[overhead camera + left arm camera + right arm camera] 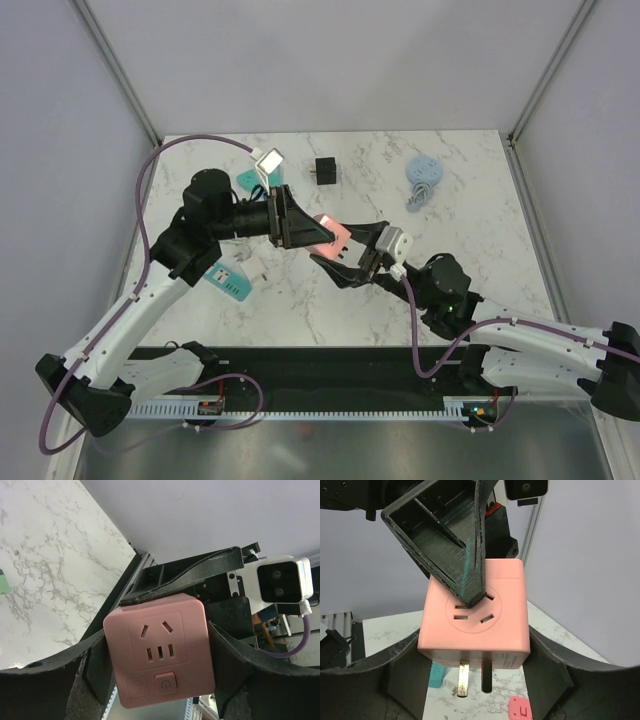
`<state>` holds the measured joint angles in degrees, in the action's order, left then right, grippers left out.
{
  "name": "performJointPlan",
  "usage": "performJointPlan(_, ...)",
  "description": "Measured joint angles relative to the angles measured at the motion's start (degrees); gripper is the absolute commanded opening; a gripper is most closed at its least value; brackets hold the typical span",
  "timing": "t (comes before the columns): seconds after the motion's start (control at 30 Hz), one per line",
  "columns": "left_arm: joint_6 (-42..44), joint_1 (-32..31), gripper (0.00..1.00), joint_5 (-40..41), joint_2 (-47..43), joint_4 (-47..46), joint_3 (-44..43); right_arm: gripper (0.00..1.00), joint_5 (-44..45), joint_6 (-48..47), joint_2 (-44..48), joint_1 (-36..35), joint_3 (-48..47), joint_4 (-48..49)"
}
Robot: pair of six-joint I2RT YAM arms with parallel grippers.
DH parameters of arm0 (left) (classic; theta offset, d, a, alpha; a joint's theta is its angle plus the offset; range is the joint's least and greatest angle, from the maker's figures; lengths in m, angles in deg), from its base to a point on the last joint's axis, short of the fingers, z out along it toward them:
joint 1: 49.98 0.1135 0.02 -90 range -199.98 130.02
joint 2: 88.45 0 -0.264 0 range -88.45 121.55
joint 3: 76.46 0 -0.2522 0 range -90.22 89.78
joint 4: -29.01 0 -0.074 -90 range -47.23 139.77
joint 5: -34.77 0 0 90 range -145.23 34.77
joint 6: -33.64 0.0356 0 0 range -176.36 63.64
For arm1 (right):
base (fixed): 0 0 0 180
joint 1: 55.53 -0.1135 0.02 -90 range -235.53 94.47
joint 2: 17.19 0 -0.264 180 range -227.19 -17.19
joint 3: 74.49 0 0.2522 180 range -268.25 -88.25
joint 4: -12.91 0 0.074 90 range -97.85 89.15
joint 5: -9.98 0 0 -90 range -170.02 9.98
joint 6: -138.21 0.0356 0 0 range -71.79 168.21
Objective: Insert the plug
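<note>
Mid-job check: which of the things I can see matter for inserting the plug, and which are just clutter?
In the job:
- pink socket cube, held between left gripper and right gripper
- probably the black plug, on the table

Lying about:
- white square block
- blue round piece
- teal piece by the left arm

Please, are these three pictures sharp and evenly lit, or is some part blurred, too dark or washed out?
Top external: even light, sharp, but the pink socket cube looks washed out. Left wrist: cube sharp; the near black fingers are dark, with little detail. Right wrist: cube sharp, the marble table behind it slightly soft.
</note>
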<state>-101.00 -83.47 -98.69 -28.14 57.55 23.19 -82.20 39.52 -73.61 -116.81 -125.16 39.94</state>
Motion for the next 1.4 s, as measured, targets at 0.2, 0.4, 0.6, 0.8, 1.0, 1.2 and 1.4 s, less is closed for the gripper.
performJointPlan(0.2,-0.6,0.2,0.65,-0.2,1.7,0.8,-0.2,0.0,0.7,-1.5,0.1,0.1,0.0,-1.9)
performJointPlan(0.4,2.9,0.2,0.67,-0.2,3.8,7.3,-4.2,0.0,1.5,-1.9,0.1,0.0,0.3,-2.3)
performJointPlan(0.6,6.0,0.2,0.67,-0.7,6.8,11.9,-7.0,0.0,2.9,-2.3,0.1,0.0,1.0,-3.4)
performJointPlan(0.8,8.2,0.2,0.71,-0.9,8.0,14.9,-7.6,0.0,3.5,-2.6,0.3,0.0,1.5,-4.7)
performJointPlan(1.0,10.1,0.4,0.78,-1.6,8.4,16.8,-8.1,0.0,3.4,-3.1,0.3,-0.1,1.5,-5.6)
performJointPlan(1.2,10.8,0.4,0.79,-2.4,8.5,18.3,-8.5,0.0,3.6,-3.2,0.5,-0.1,1.5,-6.2)
performJointPlan(1.4,11.3,1.4,0.77,-3.7,8.5,19.9,-8.7,0.0,4.5,-3.7,0.8,-0.1,1.5,-7.1)
